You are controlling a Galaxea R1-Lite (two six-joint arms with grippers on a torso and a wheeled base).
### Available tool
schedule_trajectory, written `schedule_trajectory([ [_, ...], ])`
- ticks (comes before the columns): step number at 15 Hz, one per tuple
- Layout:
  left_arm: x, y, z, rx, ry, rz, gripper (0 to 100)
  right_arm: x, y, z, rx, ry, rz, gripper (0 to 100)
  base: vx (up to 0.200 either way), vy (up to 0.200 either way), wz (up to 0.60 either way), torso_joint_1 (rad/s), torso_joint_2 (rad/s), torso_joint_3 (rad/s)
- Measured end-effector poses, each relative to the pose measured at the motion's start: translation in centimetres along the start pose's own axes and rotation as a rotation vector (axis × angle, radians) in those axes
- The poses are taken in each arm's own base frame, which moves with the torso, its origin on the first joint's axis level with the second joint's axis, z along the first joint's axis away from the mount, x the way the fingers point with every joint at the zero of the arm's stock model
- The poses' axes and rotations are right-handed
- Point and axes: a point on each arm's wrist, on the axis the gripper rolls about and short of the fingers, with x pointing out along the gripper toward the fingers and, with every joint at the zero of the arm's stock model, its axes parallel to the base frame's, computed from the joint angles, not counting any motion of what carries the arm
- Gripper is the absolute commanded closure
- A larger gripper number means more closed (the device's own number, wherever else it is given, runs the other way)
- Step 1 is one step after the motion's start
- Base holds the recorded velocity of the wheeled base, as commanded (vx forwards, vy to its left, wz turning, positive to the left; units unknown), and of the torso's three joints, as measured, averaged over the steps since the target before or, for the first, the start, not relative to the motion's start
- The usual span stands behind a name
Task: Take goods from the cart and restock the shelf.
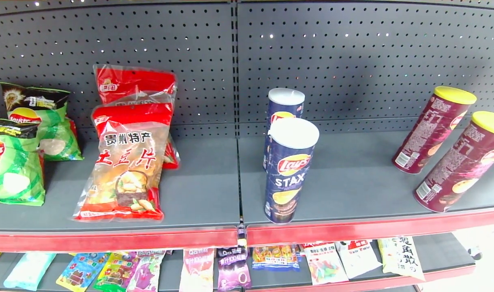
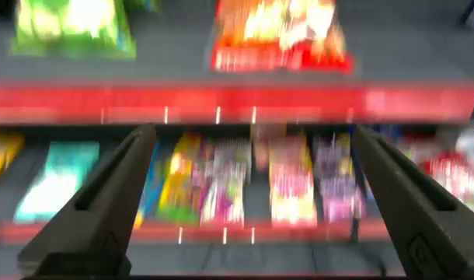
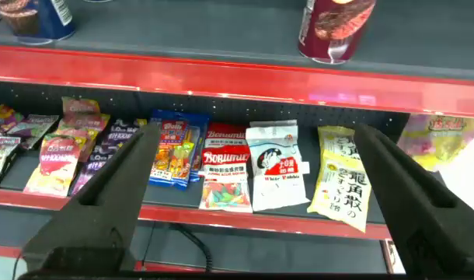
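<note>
The grey shelf (image 1: 206,194) with a red front lip holds green chip bags (image 1: 16,162) at the left, two red potato-slice bags (image 1: 127,162), two blue chip cans (image 1: 289,166) upright in the middle, and two maroon cans (image 1: 461,162) with yellow lids at the right. My left gripper (image 2: 249,210) is open with nothing between its fingers, facing the lower shelf's candy packs (image 2: 221,179) below the red potato-slice bag (image 2: 280,35). My right gripper (image 3: 252,202) is open and empty too, in front of the lower shelf's snack packets (image 3: 225,163), under a maroon can (image 3: 334,27).
The lower shelf (image 1: 445,251) carries a row of small colourful packets (image 1: 230,265). A perforated grey back panel (image 1: 352,61) closes the shelf behind. Bare shelf surface lies between the blue cans and the maroon cans (image 1: 352,174).
</note>
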Motion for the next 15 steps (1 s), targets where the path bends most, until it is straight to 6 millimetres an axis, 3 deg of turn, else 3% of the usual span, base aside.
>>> schedule_trajectory([
  [4,0.6,0.0,-2.1,0.014,0.048,-0.009,0,0.0,0.0,-0.1,0.052,0.005,-0.023,0,0.000,0.000,0.00,0.000,0.00,0.000],
  [10,0.7,0.0,-2.3,0.019,0.055,-0.010,0,0.0,-0.1,-0.1,0.054,0.005,-0.036,0,0.000,0.000,0.00,0.000,0.00,0.000],
  [13,0.7,0.0,-2.3,0.019,0.055,-0.010,0,0.0,-0.1,-0.2,0.052,0.006,-0.036,0,-0.200,0.000,0.00,0.014,0.00,-0.002],
  [15,0.7,0.0,-2.3,0.019,0.055,-0.009,0,0.0,-0.1,-0.2,0.051,0.005,-0.036,0,0.000,0.000,0.00,0.000,0.00,0.000],
])
